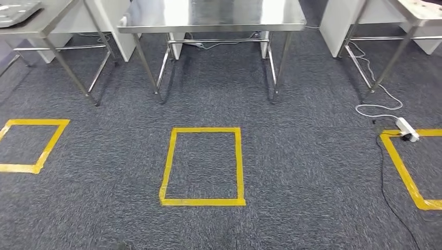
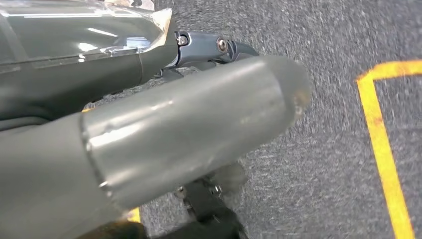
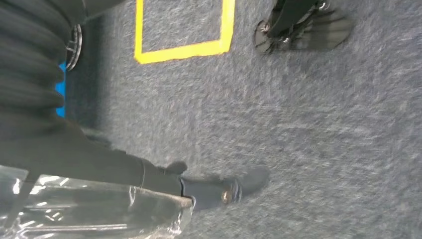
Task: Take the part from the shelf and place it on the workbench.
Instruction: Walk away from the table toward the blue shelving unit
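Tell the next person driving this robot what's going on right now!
Left robot hand: hangs over the carpet, with clear plastic beside it; I can't tell if it holds anything.
Right robot hand: the same, with plastic against its fingers.
The steel workbench stands ahead, beyond the middle yellow square.
The visible part of its top looks bare, so nothing is placed yet.
Left to do: take the part from the shelf, walk up, set it down.

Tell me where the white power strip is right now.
In the head view the white power strip lies on the carpet at the right, on the far corner of the right-hand yellow tape square, in front of the right steel table's legs.
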Tool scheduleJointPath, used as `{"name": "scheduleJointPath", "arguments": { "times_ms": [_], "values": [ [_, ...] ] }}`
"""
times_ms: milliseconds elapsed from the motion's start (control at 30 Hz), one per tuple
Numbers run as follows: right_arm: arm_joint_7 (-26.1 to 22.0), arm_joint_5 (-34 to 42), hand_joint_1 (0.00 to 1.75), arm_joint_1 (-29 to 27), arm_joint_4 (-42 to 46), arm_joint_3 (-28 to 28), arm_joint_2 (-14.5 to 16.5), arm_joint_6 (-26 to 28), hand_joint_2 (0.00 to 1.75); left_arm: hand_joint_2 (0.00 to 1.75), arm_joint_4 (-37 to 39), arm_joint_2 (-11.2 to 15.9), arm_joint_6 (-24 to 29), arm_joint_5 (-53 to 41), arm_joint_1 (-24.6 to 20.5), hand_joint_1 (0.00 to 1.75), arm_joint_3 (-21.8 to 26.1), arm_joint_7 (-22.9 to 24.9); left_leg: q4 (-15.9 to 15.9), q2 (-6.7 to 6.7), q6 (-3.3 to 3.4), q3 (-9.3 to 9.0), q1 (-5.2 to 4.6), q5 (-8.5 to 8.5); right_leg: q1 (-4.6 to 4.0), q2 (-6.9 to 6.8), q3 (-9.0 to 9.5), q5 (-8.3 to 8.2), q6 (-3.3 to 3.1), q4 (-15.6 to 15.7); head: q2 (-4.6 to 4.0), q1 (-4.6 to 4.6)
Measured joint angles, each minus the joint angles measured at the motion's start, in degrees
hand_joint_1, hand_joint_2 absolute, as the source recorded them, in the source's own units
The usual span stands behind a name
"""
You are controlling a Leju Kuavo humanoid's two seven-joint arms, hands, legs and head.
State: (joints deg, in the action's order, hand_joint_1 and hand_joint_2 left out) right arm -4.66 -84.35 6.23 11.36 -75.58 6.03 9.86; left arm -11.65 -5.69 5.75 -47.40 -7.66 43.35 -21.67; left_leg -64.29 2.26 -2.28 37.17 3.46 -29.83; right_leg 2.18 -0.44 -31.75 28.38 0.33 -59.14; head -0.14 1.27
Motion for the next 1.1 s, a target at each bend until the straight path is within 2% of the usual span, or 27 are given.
{"name": "scheduleJointPath", "arguments": {
  "times_ms": [33,67,100,133,167,200,267,300,367,400,467,533,600,633,667,700,733,767,800,833,900,933,967,1000,1033,1067,1100],
  "values": [
    [0.0,0.0,0.0,0.0,0.0,0.0,0.0,0.0,1.75,0.0,0.0,0.0,0.0,0.0,0.1,0.0,0.0,0.0,-3.9,-1.03,0.22,1.32,-0.27,-2.61,-0.32,0.61,-0.23,-0.28,-0.3,0.0,0.01,0.02],
    [0.0,0.0,0.0,0.0,0.0,0.0,0.1,-0.1,1.75,0.0,0.0,0.0,0.0,0.0,0.2,0.0,0.0,0.0,-7.4,-1.55,0.52,2.42,-0.59,-4.42,-0.67,1.25,-0.54,-0.51,-0.54,-0.1,0.01,0.04],
    [0.0,-0.1,0.0,-0.1,0.0,0.0,0.1,-0.2,1.75,0.0,0.0,0.0,0.0,0.1,0.3,0.0,0.0,0.0,-9.4,-1.79,1.0,2.87,-0.94,-5.16,-1.06,1.95,-0.76,-0.68,-0.68,-0.1,0.0,0.04],
    [0.0,-0.1,0.0,-0.2,0.0,0.0,0.1,-0.2,1.75,0.0,0.0,0.0,0.0,0.1,0.3,0.0,0.0,0.0,-9.8,-1.91,1.58,2.66,-1.28,-4.97,-1.41,2.59,-0.9,-0.8,-0.79,-0.1,0.0,0.02],
    [0.0,-0.1,0.0,-0.3,0.0,0.0,0.0,-0.3,1.75,0.0,0.0,0.0,0.0,0.1,0.3,0.0,0.0,0.0,-7.6,-2.31,2.5,1.23,-1.73,-3.61,-1.79,3.37,-0.95,-0.9,-0.85,-0.1,0.0,0.03],
    [0.0,-0.1,0.0,-0.3,0.0,0.0,0.0,-0.4,1.75,0.0,0.0,0.0,0.1,0.1,0.4,0.0,0.0,0.0,-4.0,-3.21,3.62,-0.84,-2.24,-1.81,-2.08,4.16,-0.96,-1.0,-0.91,-0.1,0.0,0.02],
    [-0.3,-0.2,0.0,-0.2,-0.1,0.0,0.2,-0.9,1.75,0.0,0.0,0.1,0.4,0.3,0.4,0.0,0.0,0.1,2.5,-5.57,5.69,-4.44,-3.11,0.75,-2.33,5.56,-1.05,-1.29,-0.73,0.0,0.0,-0.31],
    [-0.5,-0.3,0.0,-0.1,-0.1,0.0,0.3,-1.2,1.75,0.0,0.0,0.3,0.6,0.4,0.5,0.0,0.0,0.2,4.0,-6.26,6.29,-5.17,-3.44,1.17,-2.17,6.16,-1.16,-1.47,-0.52,0.0,0.0,-0.38],
    [-0.7,-0.5,0.0,-0.2,-0.1,0.1,0.4,-1.6,1.75,0.0,0.0,0.3,0.9,0.6,0.6,0.0,0.0,0.4,4.9,-5.86,6.8,-5.52,-3.94,1.56,-1.74,7.36,-1.42,-1.92,0.19,0.3,0.01,-0.27],
    [-0.8,-0.5,0.0,-0.2,-0.1,0.1,0.4,-1.7,1.75,0.0,0.0,0.3,1.0,0.6,0.6,0.0,0.1,0.5,5.7,-5.11,6.82,-5.87,-3.83,1.97,-1.74,7.37,-1.58,-2.02,0.45,0.3,0.01,-0.18],
    [-0.8,-0.5,0.0,-0.3,-0.1,0.1,0.3,-1.7,1.75,0.0,0.0,0.2,1.0,0.6,0.6,0.0,0.1,0.6,7.7,-3.6,6.78,-6.56,-3.56,2.99,-2.06,5.09,-2.8,-0.86,0.63,-1.6,0.01,-0.31],
    [-0.7,-0.3,0.0,-0.1,-0.1,0.1,0.3,-1.8,1.75,0.0,0.0,0.0,1.0,0.6,0.8,0.0,0.1,0.7,8.6,-1.9,6.58,-6.65,-3.44,3.57,-2.07,2.19,-5.77,2.26,0.48,-7.5,-0.01,-0.56],
    [-0.7,-0.2,0.0,-0.1,-0.1,0.1,0.2,-1.9,1.75,0.0,0.1,-0.1,0.9,0.5,1.0,0.0,0.1,0.8,8.6,-0.06,6.37,-6.26,-3.38,3.72,-1.6,1.34,-8.2,4.55,0.97,-13.3,0.0,-0.67],
    [-0.7,-0.1,0.0,-0.2,-0.1,0.1,0.1,-1.9,1.75,0.0,0.1,-0.2,0.9,0.5,1.0,0.0,0.1,0.9,8.6,0.79,6.2,-6.12,-3.28,3.8,-1.26,1.06,-8.03,4.54,1.57,-13.7,0.0,-0.67],
    [-0.7,0.0,0.0,-0.3,-0.1,0.1,0.0,-2.0,1.75,0.0,0.1,-0.2,0.9,0.5,1.0,0.0,0.1,0.9,8.5,1.61,5.99,-5.99,-3.11,3.83,-0.91,0.63,-6.58,3.72,2.38,-11.7,0.0,-0.68],
    [-0.7,0.0,0.0,-0.4,-0.1,0.1,-0.1,-2.1,1.75,0.0,0.1,-0.3,0.9,0.5,1.0,0.0,0.1,0.9,8.3,2.36,5.69,-5.88,-2.92,3.82,-0.59,-0.19,-4.18,2.45,3.2,-7.9,0.0,-0.7],
    [-0.7,0.0,0.0,-0.4,-0.1,0.1,-0.1,-2.2,1.75,0.0,0.1,-0.3,0.9,0.4,1.0,0.0,0.1,0.9,7.9,3.08,5.28,-5.71,-2.88,3.68,-0.42,-1.59,-1.7,1.35,3.72,-3.8,0.0,-0.7],
    [-0.7,0.1,0.0,-0.3,-0.1,0.1,-0.1,-2.2,1.75,0.0,0.1,-0.3,0.9,0.4,0.9,0.0,0.1,0.9,7.5,3.78,4.79,-5.6,-2.9,3.45,-0.43,-2.71,0.16,0.44,3.83,-0.5,0.0,-0.68],
    [-0.8,0.1,0.0,-0.2,-0.1,0.1,-0.1,-2.3,1.75,0.0,0.1,-0.3,0.9,0.4,0.9,0.0,0.1,1.0,7.1,4.38,4.31,-5.57,-2.96,3.25,-0.5,-3.41,1.03,-0.02,3.53,1.3,0.01,-0.58],
    [-0.8,0.1,0.0,-0.2,-0.1,0.1,-0.1,-2.3,1.75,0.0,0.0,-0.2,0.9,0.4,0.9,0.0,0.1,1.0,6.9,4.95,3.87,-5.64,-3.01,3.11,-0.68,-3.53,1.05,-0.16,2.98,1.8,0.01,-0.51],
    [-0.8,0.1,0.0,-0.3,-0.1,0.1,-0.1,-2.3,1.75,0.0,0.0,-0.3,0.9,0.4,0.7,0.0,0.1,1.0,6.9,5.78,3.11,-5.97,-2.77,3.07,-0.69,-2.19,0.62,-0.56,1.9,1.8,0.01,-0.4],
    [-0.8,0.1,0.0,-0.4,-0.1,0.1,-0.1,-2.3,1.75,0.0,0.0,-0.3,0.9,0.4,0.7,0.0,0.1,1.0,6.6,5.21,2.67,-5.93,-2.58,2.61,-0.51,-1.6,0.6,-0.79,1.42,1.8,0.01,-0.38],
    [-0.8,0.1,0.0,-0.4,-0.1,0.1,-0.1,-2.3,1.75,0.0,0.0,-0.3,0.9,0.3,0.6,0.0,0.1,1.0,5.4,3.79,2.28,-5.49,-2.43,1.35,-0.27,-1.02,0.54,-1.12,0.9,1.9,0.0,-0.3],
    [-0.8,0.1,0.0,-0.4,-0.1,0.1,-0.1,-2.3,1.75,0.0,0.0,-0.3,0.9,0.3,0.7,0.0,0.1,1.0,3.0,1.91,1.99,-4.59,-2.29,-0.63,-0.04,-0.45,0.4,-1.49,0.41,1.9,0.0,-0.24],
    [-0.8,0.1,0.0,-0.4,-0.1,0.1,-0.1,-2.3,1.75,0.0,0.0,-0.3,0.9,0.3,0.7,0.0,0.0,1.0,-0.4,-0.06,1.81,-3.28,-2.22,-3.09,-0.03,0.14,0.14,-1.8,0.09,1.9,0.0,-0.16],
    [-0.7,0.1,0.0,-0.4,-0.1,0.1,0.0,-2.4,1.75,0.0,0.0,-0.3,0.9,0.3,0.9,0.0,0.0,1.0,-4.3,-1.34,1.79,-1.8,-2.19,-5.38,-0.11,0.81,-0.22,-2.09,-0.12,1.9,0.0,-0.14],
    [-0.8,0.1,0.0,-0.4,-0.1,0.1,0.0,-2.4,1.75,0.0,0.0,-0.2,0.9,0.3,1.0,0.0,0.0,1.0,-7.5,-1.91,1.82,-0.66,-2.18,-6.77,-0.19,1.55,-0.54,-2.32,-0.16,1.8,0.0,-0.14]
  ]
}}
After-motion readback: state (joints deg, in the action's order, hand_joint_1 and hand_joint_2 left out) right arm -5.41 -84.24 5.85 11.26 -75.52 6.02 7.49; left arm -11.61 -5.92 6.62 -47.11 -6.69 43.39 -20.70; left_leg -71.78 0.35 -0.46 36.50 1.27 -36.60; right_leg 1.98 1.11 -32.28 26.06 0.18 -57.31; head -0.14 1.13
